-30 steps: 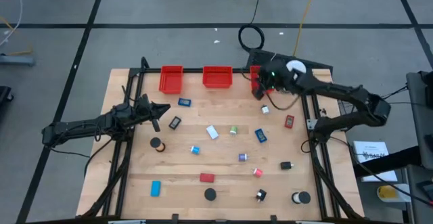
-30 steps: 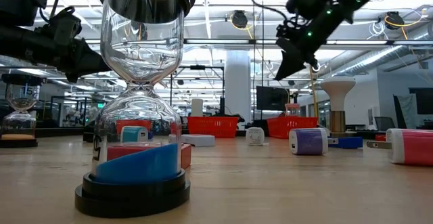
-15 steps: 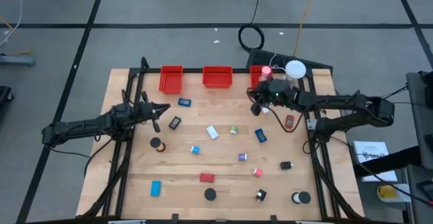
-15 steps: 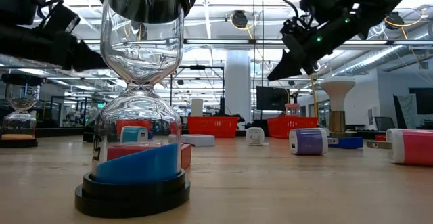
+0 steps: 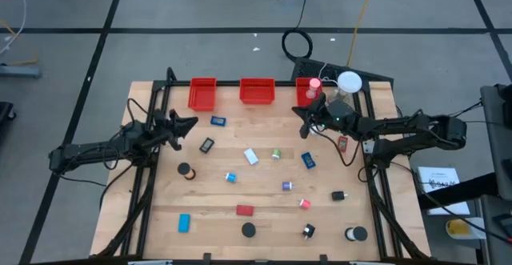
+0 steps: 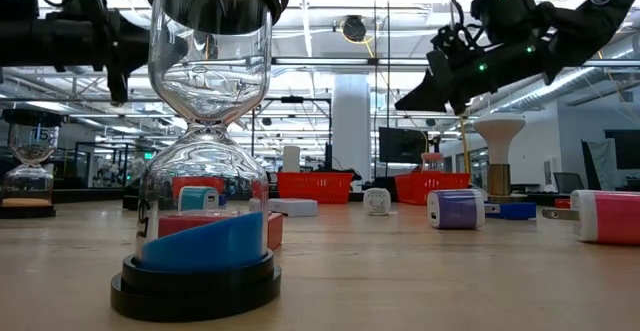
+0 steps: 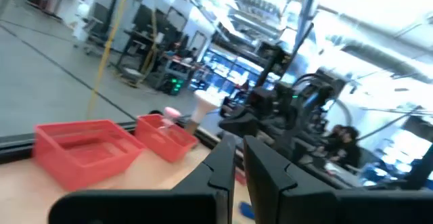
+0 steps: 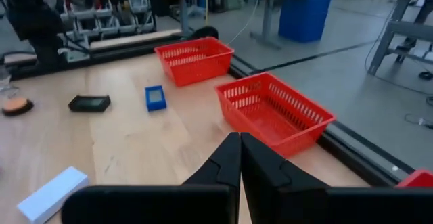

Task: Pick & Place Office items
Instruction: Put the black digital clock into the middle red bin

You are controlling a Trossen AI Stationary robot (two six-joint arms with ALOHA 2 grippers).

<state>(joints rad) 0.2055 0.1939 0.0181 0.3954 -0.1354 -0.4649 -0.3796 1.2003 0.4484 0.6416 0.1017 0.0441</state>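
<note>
Right hand [image 5: 303,128], fingers together and empty, hovers near the table's [image 5: 264,221] far right. Nearest item is the small red rectangular block [image 5: 342,143] at its 4 o'clock, long axis 12–6. Left hand [image 5: 190,122] nearly closed, empty, well apart.

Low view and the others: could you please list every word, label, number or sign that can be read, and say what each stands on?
None can be read in any view.
White sheet off the table's right edge, high view: dark print, too small to read.
Black base of the hourglass, low view: no lettering shows.
Dark flat item, right wrist view: no label shows.
Screens in the room behind, low and left wrist views: too blurred to read.
</note>
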